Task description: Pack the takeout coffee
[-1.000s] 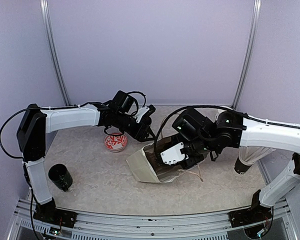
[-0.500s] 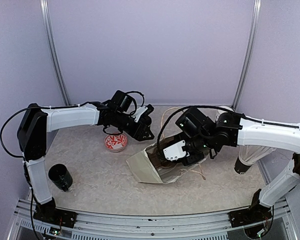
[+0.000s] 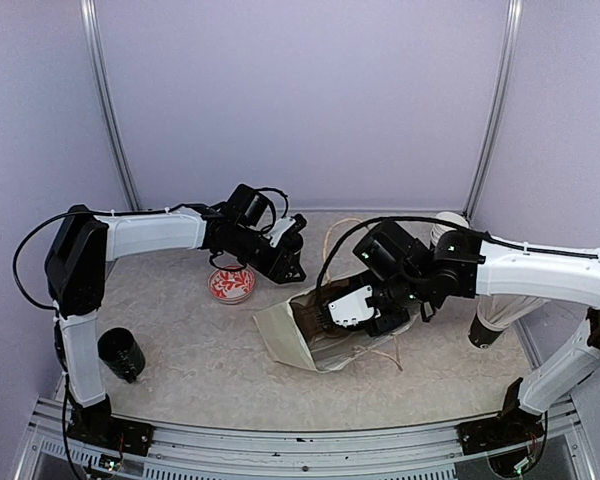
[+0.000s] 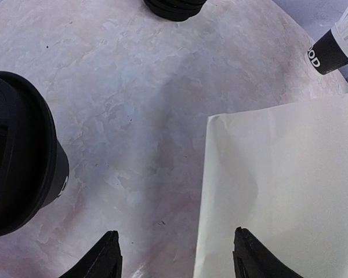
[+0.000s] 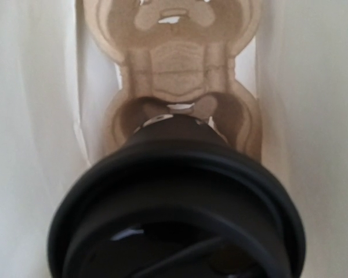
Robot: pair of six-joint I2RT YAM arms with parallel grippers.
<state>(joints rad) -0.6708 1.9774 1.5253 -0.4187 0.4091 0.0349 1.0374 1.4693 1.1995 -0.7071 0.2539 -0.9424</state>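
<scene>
— Where is the takeout coffee [image 5: 177,214]?

— Inside the cream paper bag [image 3: 278,335], which stands upright on the counter [image 4: 133,87] with its mouth facing up. In the right wrist view the black lid fills the lower half, and the foot of the cup seems to sit in a brown pulp carrier [image 5: 174,63] deeper in the bag.

— Is the right tool [image 3: 342,308] gripping it?

— I cannot tell. From above, the tool is at the bag's mouth; its fingers show in neither view.

— And the left tool [image 4: 175,255]?

— Spread wide with nothing between its fingers, hovering over the counter and the edge of the bag.

— Anything else near it?

— Another lidded black cup [image 4: 17,150] stands to its left, apart from the bag. Farther off are a pile of black lids [image 4: 174,6] and a nested stack of cups [image 4: 327,52].
</scene>
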